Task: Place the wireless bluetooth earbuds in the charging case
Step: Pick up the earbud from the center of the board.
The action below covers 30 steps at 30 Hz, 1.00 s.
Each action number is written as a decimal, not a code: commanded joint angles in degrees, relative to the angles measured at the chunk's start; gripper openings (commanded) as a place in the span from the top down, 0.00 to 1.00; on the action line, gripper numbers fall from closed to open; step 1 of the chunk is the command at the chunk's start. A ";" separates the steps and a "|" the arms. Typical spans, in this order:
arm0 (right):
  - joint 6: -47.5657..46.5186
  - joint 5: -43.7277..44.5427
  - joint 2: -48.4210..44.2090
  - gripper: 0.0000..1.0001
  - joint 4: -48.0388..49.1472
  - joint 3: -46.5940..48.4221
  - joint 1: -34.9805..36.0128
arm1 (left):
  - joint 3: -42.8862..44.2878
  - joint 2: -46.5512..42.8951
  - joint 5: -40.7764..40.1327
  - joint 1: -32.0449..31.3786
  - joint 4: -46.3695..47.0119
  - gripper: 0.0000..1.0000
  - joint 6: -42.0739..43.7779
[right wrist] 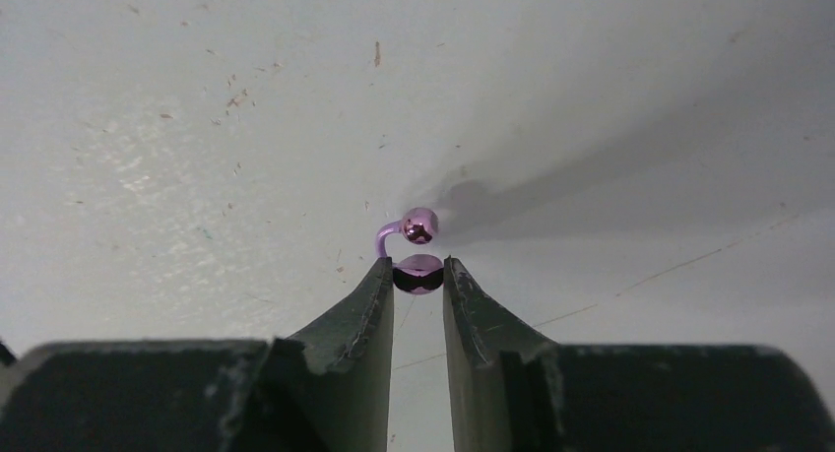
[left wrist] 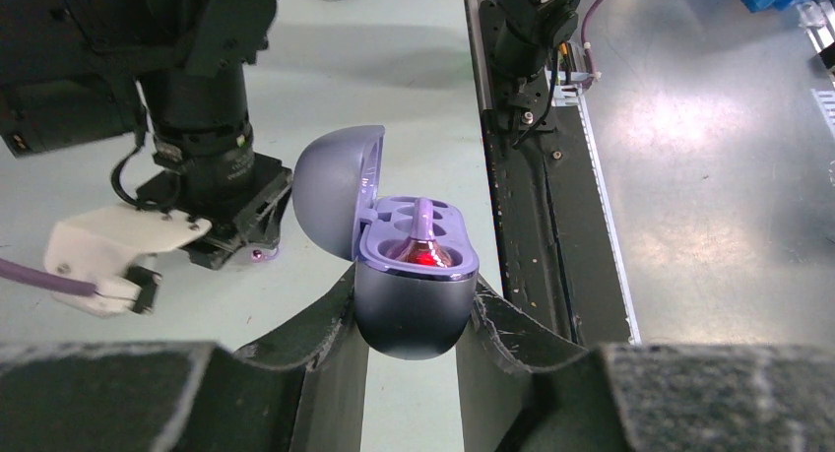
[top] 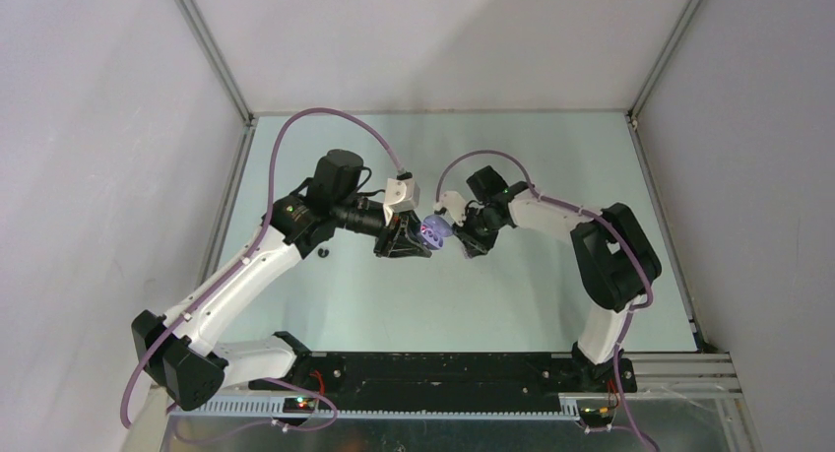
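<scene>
Left gripper (left wrist: 414, 287) holds a rounded grey-purple plastic charging case (left wrist: 409, 319) above the pale green table (top: 512, 304), its two dark fingers pressed against the case's opposite flanks so that the shell sits upright between them. The case's domed hinged lid (left wrist: 330, 201) stands swung open to one side, and the lilac inner tray faces up toward the camera. One glossy pale purple earbud with a thin stem (left wrist: 421, 237) already sits in that tray, a red glow showing at its base. Right gripper (right wrist: 418, 271) is closed on a second glossy pale purple earbud (right wrist: 418, 273) — its rounded body is pinched at the very tips of the dark fingers, while a slim curved stem leads to a small shiny bulb just beyond them. Behind this earbud lies a pale, speckled surface carrying the earbud's shadow; whether the earbud touches that surface cannot be told. Seen from above, the two arms arch inward from either side and their grippers meet near the middle of the table, the open case between them and the right fingers just beside it. From the left wrist camera, the right arm's black wrist and white camera mount (left wrist: 108, 250) hang near the case on its lid side. A small dark object (top: 325, 252) lies on the table close under the left arm — too small to identify.
</scene>
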 commanded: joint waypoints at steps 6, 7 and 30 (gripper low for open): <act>10.79 -12.21 1.00 0.79 -4.69 6.17 -4.98 | 0.20 -1.16 -0.03 0.28 0.94 0.92 -0.16; 11.49 -13.43 1.14 0.79 -5.22 6.62 -5.29 | 0.21 -1.14 -0.07 0.28 0.92 0.92 -0.13; 21.27 8.67 3.49 0.58 -8.57 9.14 -7.18 | -0.22 -1.44 0.11 0.28 1.36 0.91 -0.39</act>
